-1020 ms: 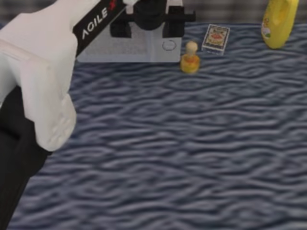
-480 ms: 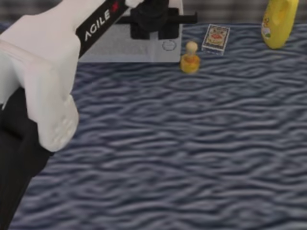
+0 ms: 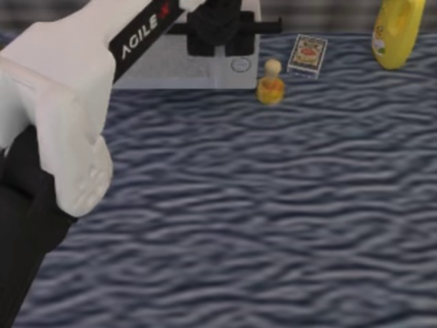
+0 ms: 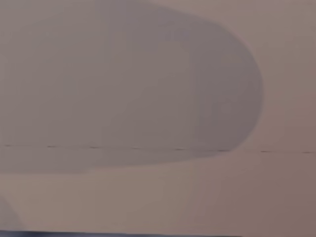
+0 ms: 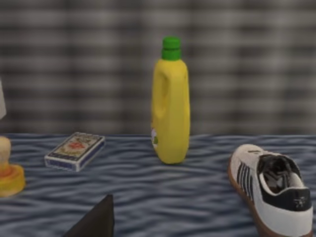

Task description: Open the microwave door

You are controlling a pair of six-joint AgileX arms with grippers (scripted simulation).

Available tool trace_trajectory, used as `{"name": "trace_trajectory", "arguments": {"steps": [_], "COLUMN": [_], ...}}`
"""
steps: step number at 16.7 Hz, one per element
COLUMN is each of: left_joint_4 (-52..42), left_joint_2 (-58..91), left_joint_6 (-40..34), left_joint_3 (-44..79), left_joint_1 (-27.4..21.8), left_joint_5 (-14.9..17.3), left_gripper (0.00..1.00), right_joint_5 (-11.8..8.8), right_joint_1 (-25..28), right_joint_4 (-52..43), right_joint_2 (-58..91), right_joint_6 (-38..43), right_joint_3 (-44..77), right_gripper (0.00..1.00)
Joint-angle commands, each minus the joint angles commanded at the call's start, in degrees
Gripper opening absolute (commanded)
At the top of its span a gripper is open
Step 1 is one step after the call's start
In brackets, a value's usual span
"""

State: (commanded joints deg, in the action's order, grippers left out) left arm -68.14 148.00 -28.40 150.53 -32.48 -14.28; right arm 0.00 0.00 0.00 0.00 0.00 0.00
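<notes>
Now the microwave [image 3: 188, 65] stands at the far edge of the worktop [image 3: 273, 205], its microwave door [image 3: 167, 67] facing forward. Left gripper [image 3: 220, 31] is in front of it; whether it is open I cannot tell.

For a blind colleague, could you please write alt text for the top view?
The white left arm reaches from the lower left, its black left gripper at the front of the large light-grey boxy microwave at the far edge. Right of it on the wavy blue tablecloth stand a small yellow wooden-knobbed stamp, a playing-card box and a yellow plastic bottle.
</notes>
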Motion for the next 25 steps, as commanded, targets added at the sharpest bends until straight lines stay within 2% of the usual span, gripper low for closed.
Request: {"name": "trace_trajectory", "arguments": {"steps": [3, 11, 25], "left_joint_4": [1.4, 9.8, 10.0], "left_joint_2": [-1.6, -10.9, -11.1], "left_joint_6": [0.1, -1.0, -1.1], "left_joint_3": [-2.3, -19.0, -19.3], "left_joint_1": [-0.2, -0.3, -0.4], "left_joint_5": [-0.3, -1.6, -1.6], "left_gripper": [0.0, 0.0, 0.0], "right_joint_5": [0.0, 0.0, 0.0], "right_joint_1": [0.0, 0.0, 0.0], "right_joint_4": [0.0, 0.0, 0.0], "right_joint_2": [0.0, 0.0, 0.0], "right_joint_6": [0.0, 0.0, 0.0], "right_joint_3": [0.0, 0.0, 0.0], "right_gripper": [1.0, 1.0, 1.0]}}
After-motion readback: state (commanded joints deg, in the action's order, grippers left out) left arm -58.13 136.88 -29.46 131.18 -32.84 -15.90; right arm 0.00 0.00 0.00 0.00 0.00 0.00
